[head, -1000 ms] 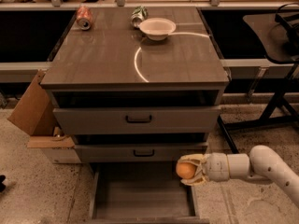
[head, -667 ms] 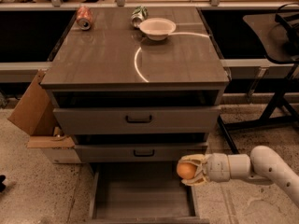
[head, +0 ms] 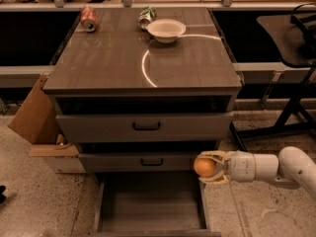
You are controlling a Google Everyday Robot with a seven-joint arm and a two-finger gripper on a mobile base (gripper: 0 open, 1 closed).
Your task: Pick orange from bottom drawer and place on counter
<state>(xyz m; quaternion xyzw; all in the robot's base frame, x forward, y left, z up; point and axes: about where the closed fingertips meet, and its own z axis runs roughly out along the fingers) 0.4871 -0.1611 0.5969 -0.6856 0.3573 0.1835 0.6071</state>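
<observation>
The orange is small and round, held between the fingers of my gripper. The gripper is shut on it and reaches in from the right on a white arm. It hovers above the right edge of the open bottom drawer, level with the front of the middle drawer. The bottom drawer's floor is bare. The counter is the glossy grey-brown cabinet top above, with a curved bright reflection.
On the counter's far edge stand a white bowl, a crushed red can and a green crushed can. A cardboard box leans at the cabinet's left. A black stand is at right.
The gripper and orange have risen a little beside the middle drawer.
</observation>
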